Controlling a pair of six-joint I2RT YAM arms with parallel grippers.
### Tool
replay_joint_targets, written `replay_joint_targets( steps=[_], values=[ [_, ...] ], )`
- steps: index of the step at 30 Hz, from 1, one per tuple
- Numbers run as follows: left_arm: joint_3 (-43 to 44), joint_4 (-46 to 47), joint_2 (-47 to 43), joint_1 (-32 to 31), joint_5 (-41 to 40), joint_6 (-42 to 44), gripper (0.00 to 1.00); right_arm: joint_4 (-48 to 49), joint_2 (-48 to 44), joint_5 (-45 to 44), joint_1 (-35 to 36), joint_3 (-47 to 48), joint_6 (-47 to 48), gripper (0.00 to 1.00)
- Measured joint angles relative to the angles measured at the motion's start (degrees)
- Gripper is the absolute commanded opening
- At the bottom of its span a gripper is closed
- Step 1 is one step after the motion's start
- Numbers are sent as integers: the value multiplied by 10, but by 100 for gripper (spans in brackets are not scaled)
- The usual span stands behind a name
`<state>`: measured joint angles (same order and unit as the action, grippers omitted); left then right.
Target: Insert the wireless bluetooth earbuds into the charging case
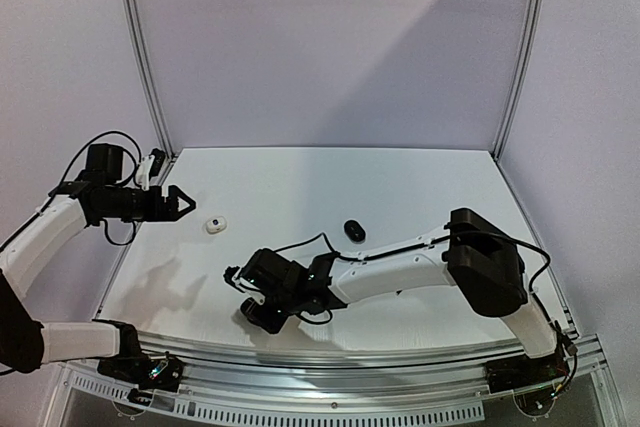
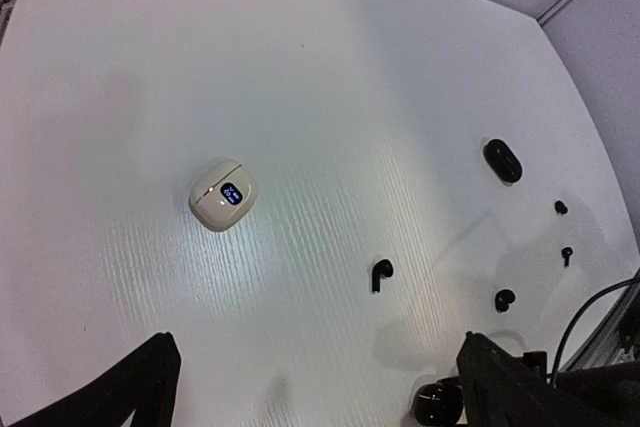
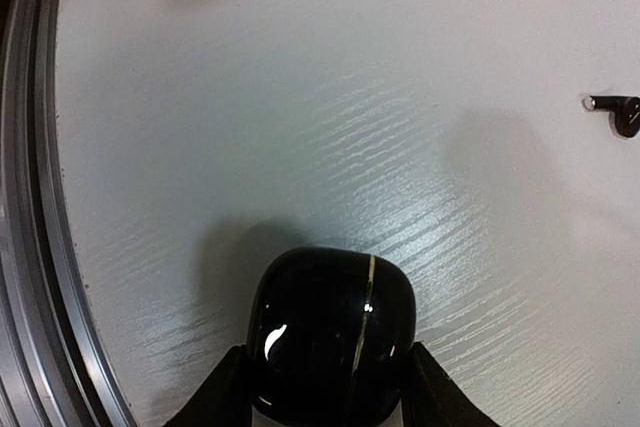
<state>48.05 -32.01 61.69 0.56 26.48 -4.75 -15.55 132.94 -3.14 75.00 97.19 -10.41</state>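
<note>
Your bench is a white, faintly grained surface with a metal rail along its near edge. Your right arm stretches low across the bench's near part towards the left, while your left arm is raised over the left edge.

Your left end effector is spread wide and carries nothing. Its two dark fingers frame the bottom corners of the left wrist view. Your right end effector is narrowed onto the glossy black charging case, with a finger against each flank. That case is closed and sits close to the near rail. You cannot tell from these views whether it rests on the bench or is just off it.

A second black case lies closed near the middle of the bench, well apart from both end effectors. The white case lies left of it, just ahead of your left end effector, with a small blue lit mark on top.

The black earbuds lie loose on the bench, none in a case. The left wrist view shows four of them. A stemmed one is between the white case and the held case, a rounder earbud is beside the held case, and two tinier ones are near the second black case.
</note>
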Motion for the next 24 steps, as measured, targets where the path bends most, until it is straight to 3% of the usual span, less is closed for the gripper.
replay_joint_targets(
  steps=[4, 11, 18, 24],
  values=[
    [1, -2, -1, 0, 5, 0, 85, 3, -3, -25, 0, -4, 23, 28],
    [33, -1, -34, -30, 116, 15, 84, 7, -121, -83, -12, -54, 149, 26],
    [70, 13, -122, -139, 238, 36, 84, 56, -297, -147, -29, -34, 332, 24],
    [134, 11, -79, -202, 271, 26, 86, 69, -311, -170, -29, 1, 445, 24]
  ],
)
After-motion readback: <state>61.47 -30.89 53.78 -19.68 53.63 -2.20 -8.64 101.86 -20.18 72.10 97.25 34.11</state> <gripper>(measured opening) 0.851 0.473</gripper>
